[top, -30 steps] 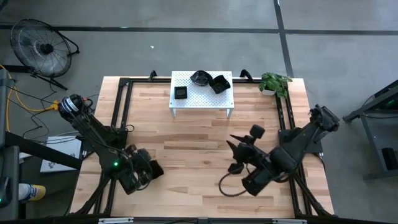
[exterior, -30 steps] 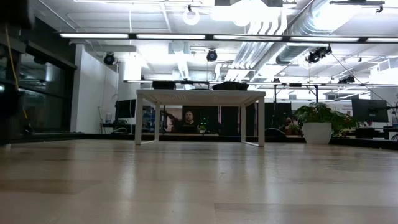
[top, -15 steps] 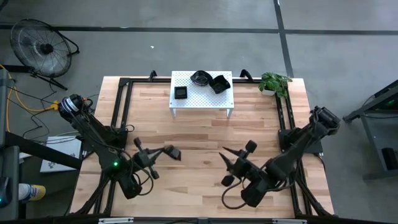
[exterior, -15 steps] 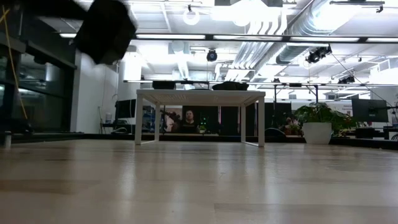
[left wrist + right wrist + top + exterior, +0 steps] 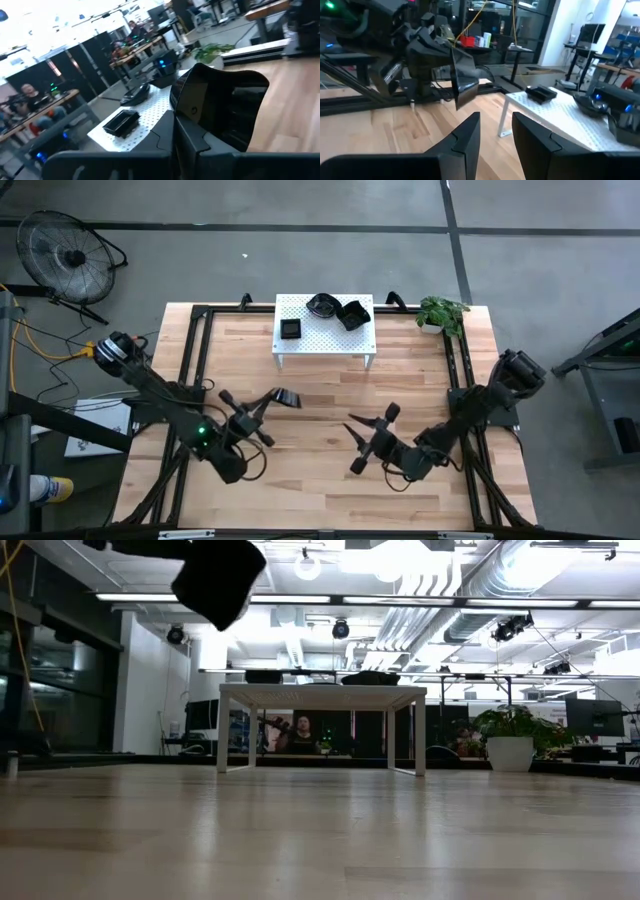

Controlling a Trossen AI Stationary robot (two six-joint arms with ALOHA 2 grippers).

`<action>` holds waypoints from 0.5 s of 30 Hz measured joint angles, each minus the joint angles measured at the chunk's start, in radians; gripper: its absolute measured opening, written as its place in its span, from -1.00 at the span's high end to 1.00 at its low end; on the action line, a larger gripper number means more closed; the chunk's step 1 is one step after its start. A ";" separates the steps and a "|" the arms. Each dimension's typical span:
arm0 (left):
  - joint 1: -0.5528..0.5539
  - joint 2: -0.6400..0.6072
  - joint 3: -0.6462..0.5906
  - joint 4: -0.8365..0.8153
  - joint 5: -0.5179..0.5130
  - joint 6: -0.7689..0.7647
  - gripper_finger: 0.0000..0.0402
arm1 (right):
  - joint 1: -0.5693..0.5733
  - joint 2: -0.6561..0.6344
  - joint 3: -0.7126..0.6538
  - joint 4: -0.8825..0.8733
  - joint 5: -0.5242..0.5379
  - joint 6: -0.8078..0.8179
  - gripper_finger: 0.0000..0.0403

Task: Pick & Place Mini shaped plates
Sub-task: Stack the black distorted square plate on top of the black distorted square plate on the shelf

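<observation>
Three glossy black mini plates sit on the white perforated raised stand at the wooden table's far edge. A fourth, a square black dish, is clamped in the left gripper, whose jaws are closed on its rim; it has travelled further toward the stand than half a second ago. The right gripper, jaws apart and empty, has shifted toward the table's middle.

Two dark arms (green light)
</observation>
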 joint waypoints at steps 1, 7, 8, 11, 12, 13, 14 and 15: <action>0.012 0.000 0.000 0.004 -0.002 0.000 1.00 | -0.004 0.000 -0.013 0.003 0.000 0.012 0.46; 0.087 0.000 0.000 0.039 -0.004 0.000 1.00 | -0.028 0.000 -0.068 0.002 0.000 0.115 0.46; 0.099 0.000 0.000 0.043 -0.004 0.000 1.00 | -0.030 0.000 -0.074 0.002 -0.001 0.129 0.46; 0.134 0.000 0.000 0.048 -0.004 0.000 1.00 | -0.038 0.002 -0.083 0.003 0.005 0.146 0.46; 0.145 0.000 0.000 0.048 -0.004 0.000 1.00 | -0.040 0.008 -0.084 0.012 0.011 0.142 0.46; 0.157 0.000 0.000 0.054 -0.004 0.000 1.00 | -0.041 0.013 -0.085 0.017 0.021 0.136 0.46; 0.170 0.000 0.000 0.060 -0.003 -0.001 1.00 | -0.046 0.020 -0.085 0.019 0.025 0.134 0.46; 0.183 0.000 0.000 0.066 -0.002 0.000 1.00 | -0.054 0.028 -0.085 0.022 0.023 0.135 0.46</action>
